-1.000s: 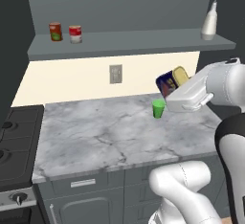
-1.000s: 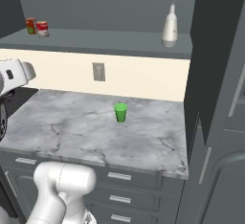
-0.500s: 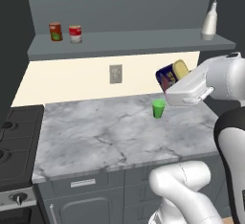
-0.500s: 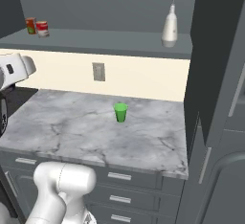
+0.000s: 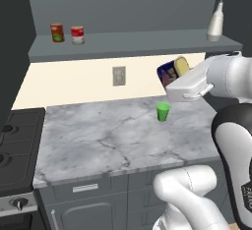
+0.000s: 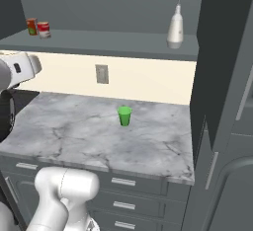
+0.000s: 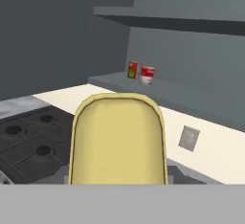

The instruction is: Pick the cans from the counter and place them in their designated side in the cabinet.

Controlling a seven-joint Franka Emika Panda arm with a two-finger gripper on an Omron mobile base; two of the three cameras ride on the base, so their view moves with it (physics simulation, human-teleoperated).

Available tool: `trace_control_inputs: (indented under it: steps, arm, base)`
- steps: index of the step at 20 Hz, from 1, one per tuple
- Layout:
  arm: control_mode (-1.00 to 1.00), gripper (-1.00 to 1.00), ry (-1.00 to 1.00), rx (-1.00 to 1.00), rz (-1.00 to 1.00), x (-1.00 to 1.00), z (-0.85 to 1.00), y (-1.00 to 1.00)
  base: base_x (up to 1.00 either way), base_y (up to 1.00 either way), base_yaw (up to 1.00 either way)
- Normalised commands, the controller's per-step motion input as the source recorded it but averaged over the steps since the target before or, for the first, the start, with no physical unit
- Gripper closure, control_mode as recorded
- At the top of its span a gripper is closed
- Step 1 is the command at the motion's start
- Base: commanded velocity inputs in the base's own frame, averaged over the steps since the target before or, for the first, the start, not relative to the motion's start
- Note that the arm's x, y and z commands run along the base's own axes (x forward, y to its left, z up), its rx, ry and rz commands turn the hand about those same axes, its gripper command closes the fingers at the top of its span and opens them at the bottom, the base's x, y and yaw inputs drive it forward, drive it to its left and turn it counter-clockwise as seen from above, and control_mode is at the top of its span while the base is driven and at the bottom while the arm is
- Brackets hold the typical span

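Two shelf cans (image 5: 66, 33), labels unreadable, pincer (image 5: 173, 79) gripping blue can (image 5: 170, 71)

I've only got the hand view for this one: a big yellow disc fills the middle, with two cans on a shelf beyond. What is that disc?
Observer: It's the yellow top of the dark blue can, gripped in the claw and tilted, held up above the counter.
Operator: Anything left on the counter?
Observer: A green cup, upright, near the back wall. I see no can there.
Operator: Those two shelf cans, where do they sit on the cabinet?
Observer: At the left end of the cabinet shelf: the red-and-white can beside a red can with green label. A white bottle stands at the right end.
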Motion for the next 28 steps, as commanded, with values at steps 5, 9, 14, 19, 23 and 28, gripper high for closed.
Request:
trace_control_inputs:
  steps: [5,9,14,19,23,28]
  arm:
    - [-1.0,1.0,-0.02,0.03,0.0,0.17,0.15,0.06]
    - [-1.0,1.0,0.0,0.0,0.0,0.21,0.08,0.12]
    - [-1.0,1.0,0.03,0.0,0.0,0.32,0.0,0.13]
    - [-1.0,1.0,0.01,0.0,0.0,0.25,0.0,0.08]
    - [-1.0,1.0,0.0,0.0,0.0,0.24,0.0,0.07]
    - [-1.0,1.0,0.0,0.0,0.0,0.23,0.05,0.06]
  base:
    - [0.0,0.0,0.0]
    - [0.0,0.0,0.0]
    - [0.0,0.0,0.0]
    - [0.0,0.0,0.0]
    - [0.0,0.0,0.0]
    - [0.0,0.0,0.0]
